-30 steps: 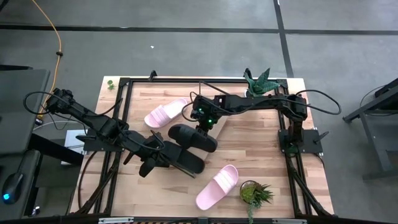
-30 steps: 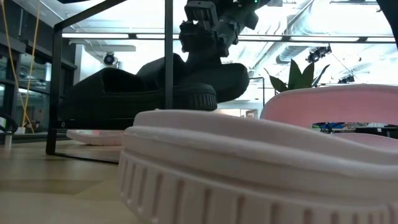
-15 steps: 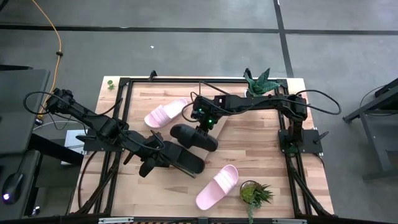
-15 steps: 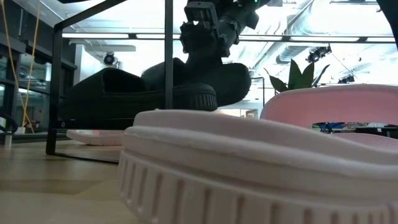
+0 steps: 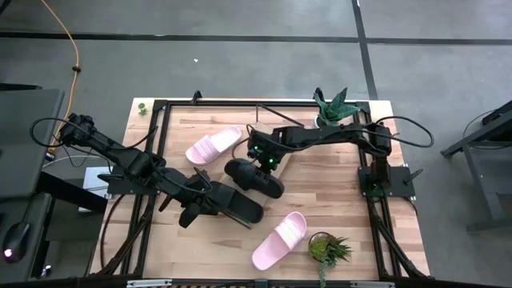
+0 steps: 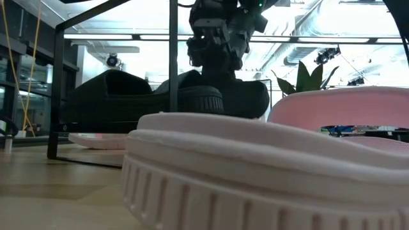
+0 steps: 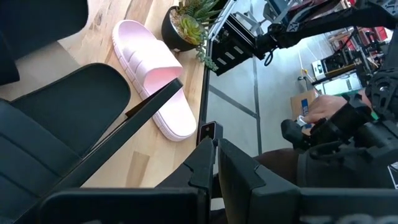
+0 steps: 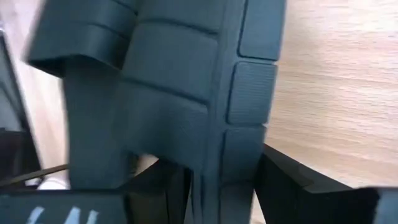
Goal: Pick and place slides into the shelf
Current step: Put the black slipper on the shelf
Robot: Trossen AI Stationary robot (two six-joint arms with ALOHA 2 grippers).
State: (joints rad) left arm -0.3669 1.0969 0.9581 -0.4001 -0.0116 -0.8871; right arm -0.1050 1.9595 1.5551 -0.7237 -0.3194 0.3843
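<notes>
My right gripper [image 5: 261,160] hangs over the far end of a black slide [image 5: 254,178] at the table's middle, its open fingers on either side of the slide's sole [image 8: 205,93]. A second black slide [image 5: 234,204] lies nearer, beside my shut left gripper [image 5: 190,214], which has nothing between its fingers [image 7: 216,162]. One pink slide [image 5: 213,147] lies sole-down at the far left. Another pink slide [image 5: 280,240] lies near the front edge. Of the shelf, a thin black wire frame [image 6: 172,57] shows, and a pale board under the black slides. My right gripper comes down slantwise from above with one finger [image 8: 283,180] on each side of the black slide's sole edge [image 8: 249,106]. Whether the fingers touch the slide, I cannot tell. The slide lies about level below the gripper [image 6: 243,99].
A potted plant [image 5: 330,248] stands at the front right beside the near pink slide, and another plant [image 5: 332,106] at the far right corner. Black rails [image 5: 160,120] run along the table's edges. Bare wood lies to the right of the slides.
My right gripper has tipped downward a little and its jaws have spread. The black slide under it, earlier tilted with one end raised, has sunk and now lies about level, shifted slightly toward the table's right.
</notes>
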